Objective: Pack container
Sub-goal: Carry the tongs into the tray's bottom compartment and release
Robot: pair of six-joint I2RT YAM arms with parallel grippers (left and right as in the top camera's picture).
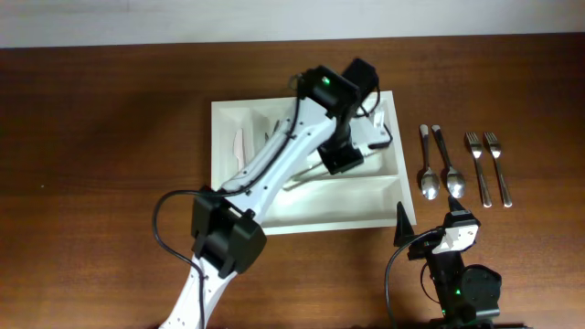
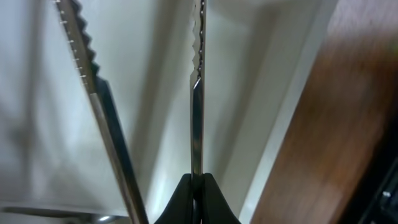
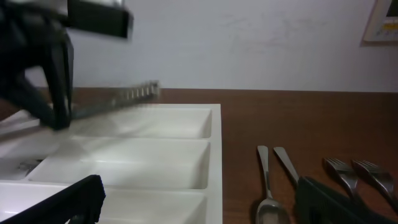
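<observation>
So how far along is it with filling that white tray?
Roughly midway, I'd say. Done: one serrated knife appears to lie in the container. In hand: the left gripper is shut on a second knife, held over the container. Left: two spoons and two forks lie on the table beside the container, untouched; the right gripper is open near them.

I'm getting soft, even light overhead. Both wrist views are blurring up close, the container [image 3: 137,155] washing out.
</observation>
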